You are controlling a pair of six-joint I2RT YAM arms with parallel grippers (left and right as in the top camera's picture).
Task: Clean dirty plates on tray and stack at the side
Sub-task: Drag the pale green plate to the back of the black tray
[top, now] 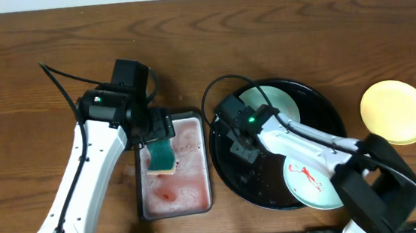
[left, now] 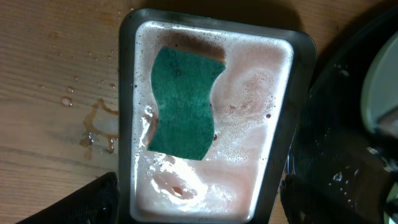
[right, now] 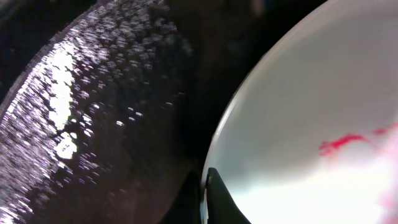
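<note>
R claw (right: 204, 198) is pinched tight on the rim of the red-smeared mint plate (top: 309, 181), which lies in the black tray (top: 236, 182) w/ a 2nd mint plate (top: 267, 96) at the tray's far side. The yellow plate (top: 395, 111) sits on the table (top: 35, 41) just right of the tray. L claw (left: 211, 200) hangs wide open over the green sponge (left: 185, 102), which lies in pink suds in the small rect. tray (left: 298, 93).

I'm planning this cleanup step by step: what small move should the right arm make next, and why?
Probably open the right gripper, letting go of the plate. Its jaws look shut on the plate's rim, a red smear shows on it, and the sponge lies in suds.
</note>
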